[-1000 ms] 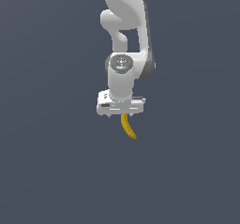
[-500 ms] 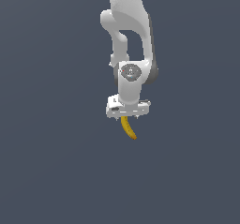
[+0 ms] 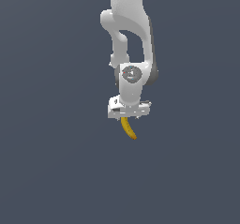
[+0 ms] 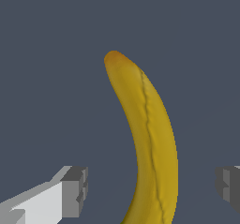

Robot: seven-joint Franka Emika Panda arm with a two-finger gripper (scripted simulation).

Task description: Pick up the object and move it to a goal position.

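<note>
The arm (image 3: pixel 126 31) is reaching straight down, and the gripper (image 3: pixel 129 111) is hovering right over the banana (image 3: pixel 128 128), which is lying on the flat grey floor (image 3: pixel 51 162) and poking out below the gripper toward the camera in the exterior view. In the wrist view the two fingertips (image 4: pixel 75 191) are standing wide apart, one on each side of the banana (image 4: pixel 150 143) with clear floor showing between each pad and the peel, so the jaws are open and nothing is being held yet. The fingers are straddling the fruit across its narrow width (the sensible way to pinch a long curved thing), which suggests the grasp is being lined up. No goal marker is showing in either view.
</note>
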